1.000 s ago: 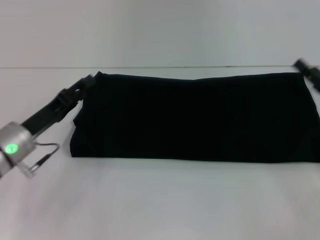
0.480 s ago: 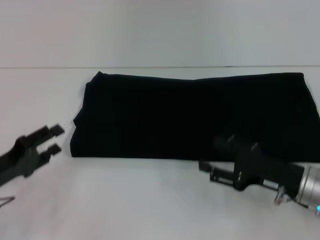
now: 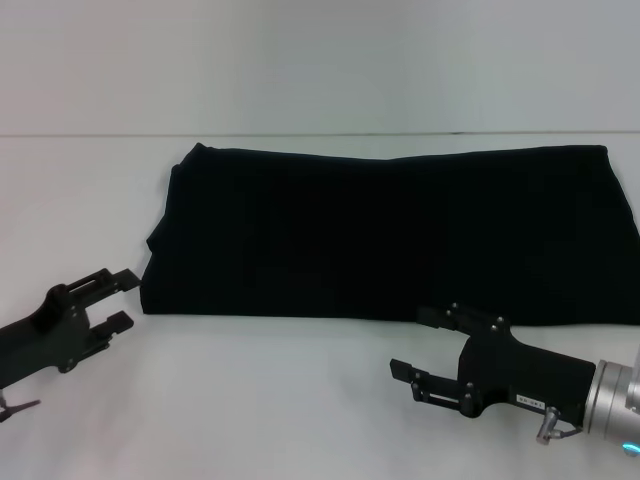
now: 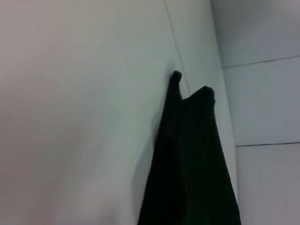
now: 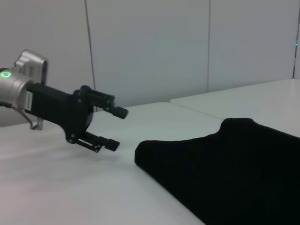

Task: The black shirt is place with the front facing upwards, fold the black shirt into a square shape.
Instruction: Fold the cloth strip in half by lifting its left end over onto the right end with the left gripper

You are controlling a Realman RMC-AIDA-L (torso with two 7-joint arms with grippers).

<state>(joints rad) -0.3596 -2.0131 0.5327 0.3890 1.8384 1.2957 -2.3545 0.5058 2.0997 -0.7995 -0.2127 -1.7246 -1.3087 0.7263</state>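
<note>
Head view: black shirt (image 3: 390, 235) cropped right.

The head view looks forward and down over the worktop (image 3: 300, 400). Both wrist views skim low across it, sharing the black shirt (image 3: 390, 235) (image 4: 192, 164) (image 5: 234, 168).

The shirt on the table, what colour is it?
The shirt is plain black, clearest in the head view.

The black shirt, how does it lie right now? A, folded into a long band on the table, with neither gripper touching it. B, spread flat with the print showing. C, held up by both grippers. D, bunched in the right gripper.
A: the black shirt lies as a long folded band on the table; the left gripper and right gripper hover apart from it, jaws open.
</note>
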